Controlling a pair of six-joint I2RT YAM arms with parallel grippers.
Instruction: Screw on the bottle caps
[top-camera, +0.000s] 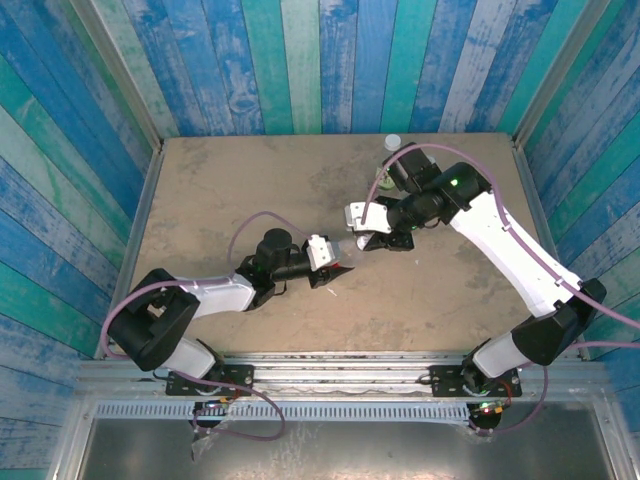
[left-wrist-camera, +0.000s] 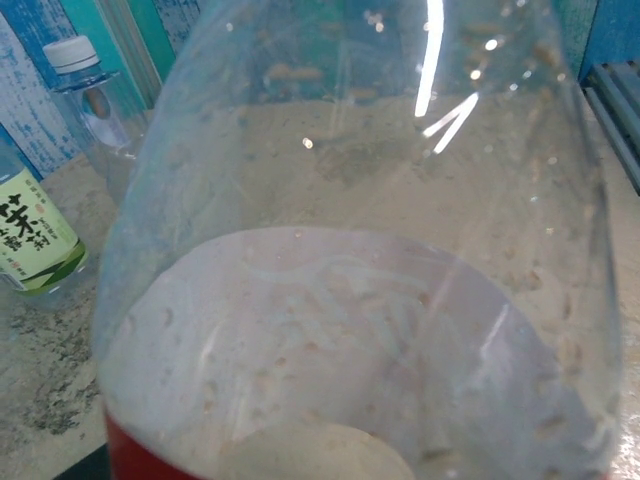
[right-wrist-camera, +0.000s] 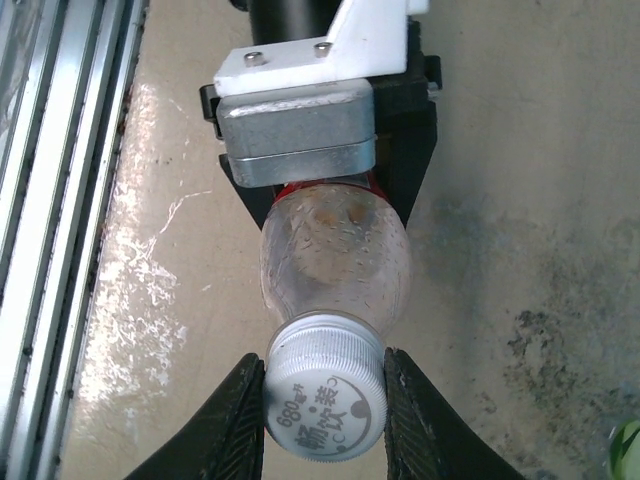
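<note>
Gripping red-labelled bottle (right-wrist-camera: 335, 265) in left end effector (right-wrist-camera: 325, 205), pinching its cap (right-wrist-camera: 322, 385) in right end effector (right-wrist-camera: 325, 402); likely mid-tightening. Already capped: slim bottle (left-wrist-camera: 95, 110).

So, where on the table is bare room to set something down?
Free: the far-left table, between the left wall and the left arm; also the near stretch between both arms. Crowded: the centre, where the left fingers hold the red-labelled bottle and the right fingers pinch its cap, and the far-right edge with the other bottles.

Beige table (top-camera: 230, 200) carries green-labelled bottle (left-wrist-camera: 30, 235) beside capped clear bottle (left-wrist-camera: 85, 100).
</note>
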